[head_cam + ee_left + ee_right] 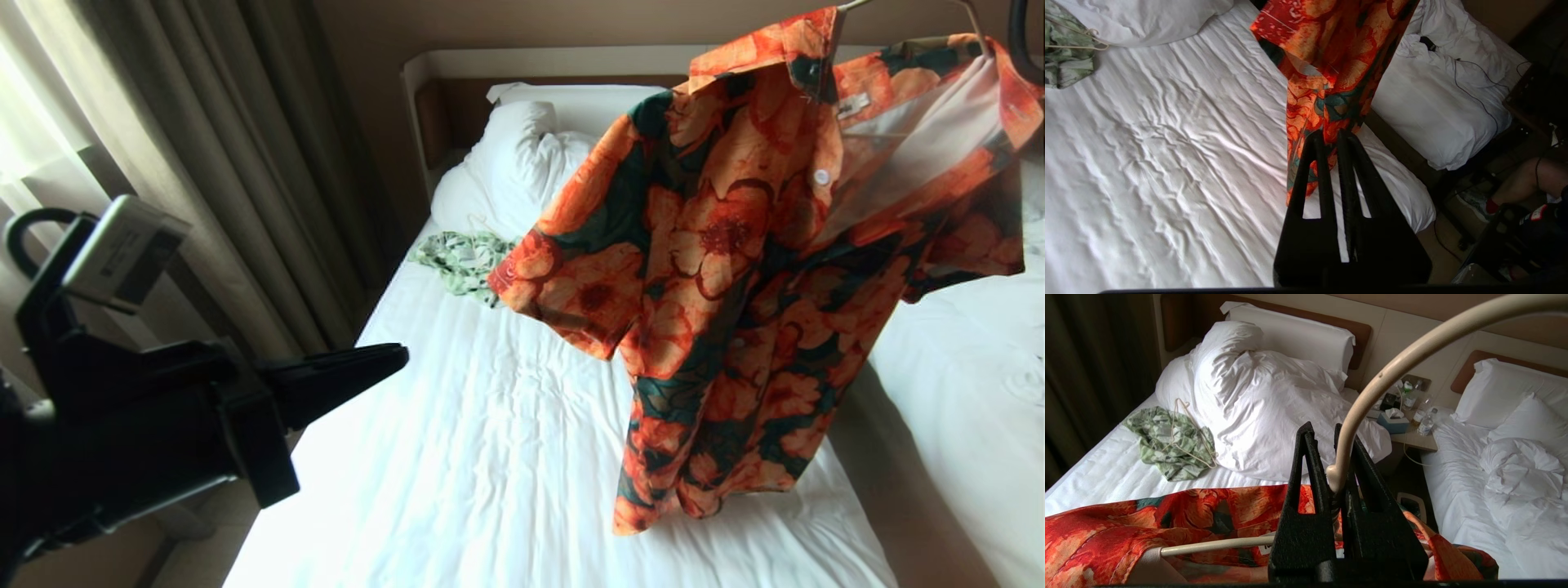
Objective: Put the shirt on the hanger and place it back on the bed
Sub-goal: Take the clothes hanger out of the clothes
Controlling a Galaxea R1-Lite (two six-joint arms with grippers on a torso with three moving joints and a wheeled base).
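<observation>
My right gripper (1331, 479) is clamped on the hanger (1392, 367) at its twisted neck, the black ribbed fingers (1302, 465) pinching the thin cream-white wire where the long hook curves up and away. Below them the shirt (735, 269) hangs from that hanger in the air above the bed (490, 457), not touching the sheet: soft, loosely draped cloth with big orange flowers on dark green, a white button at the placket, the collar folded over and the pale lining showing inside the open front. One short sleeve sticks out to the left, toward the curtains; the hem dangles lowest on my side. My left gripper (1331, 139) sits off to the left over the bed's edge, its two tapered black fingers (1314, 163) standing narrow with only a slim gap and nothing between them; in the wrist view their tips line up with the shirt's hanging hem. The sheet under the shirt is smooth white with fine wrinkles. Near the headboard (1331, 318) lie a heaped white duvet (1257, 400) and a pillow (1298, 339), and beside them a crumpled pale green patterned garment (1167, 441) with its own thin hanger. A second white bed (1515, 465) stands to my right, across a bedside table (1412, 439) holding a tissue box and bottles. Heavy curtains (204, 147) hang on my left.
</observation>
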